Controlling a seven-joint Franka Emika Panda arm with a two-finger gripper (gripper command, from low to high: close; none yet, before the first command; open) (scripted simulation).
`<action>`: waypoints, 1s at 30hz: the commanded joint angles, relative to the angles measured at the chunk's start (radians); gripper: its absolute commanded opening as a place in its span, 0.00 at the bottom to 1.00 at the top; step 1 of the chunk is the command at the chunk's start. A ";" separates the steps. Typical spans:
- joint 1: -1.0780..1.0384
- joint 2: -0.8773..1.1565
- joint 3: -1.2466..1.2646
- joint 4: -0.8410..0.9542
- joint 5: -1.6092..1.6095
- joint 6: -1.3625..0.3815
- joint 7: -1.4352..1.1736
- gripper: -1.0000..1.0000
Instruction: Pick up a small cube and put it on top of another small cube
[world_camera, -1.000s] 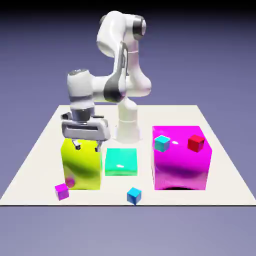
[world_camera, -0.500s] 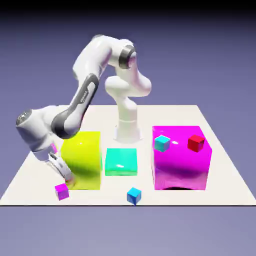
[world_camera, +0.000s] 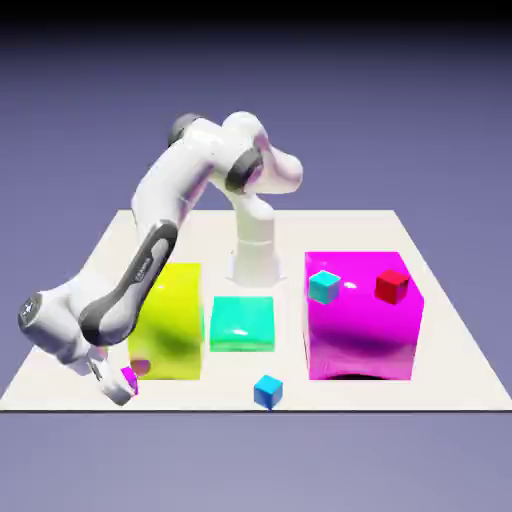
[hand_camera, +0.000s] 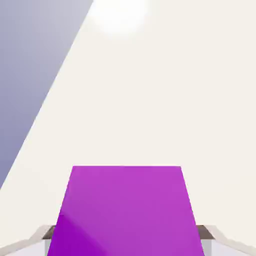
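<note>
Gripping small purple cube (hand_camera: 130, 210) between fingertips, hand (world_camera: 122, 385) leaning over tabletop (world_camera: 235, 390) near its front-left corner in exterior view; small blue cube (world_camera: 268, 391) resting near front edge.

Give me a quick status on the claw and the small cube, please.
Claw closed on small magenta-purple cube. Blue cube apart, unstacked. Nothing visible between them.
</note>
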 joint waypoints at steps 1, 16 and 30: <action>0.024 -0.031 0.035 -0.018 -0.046 0.004 -0.042 0.00; 0.378 -0.499 0.555 -0.278 -0.698 0.059 -0.680 0.00; 0.600 -0.793 0.890 -0.521 -1.168 0.183 -1.085 0.00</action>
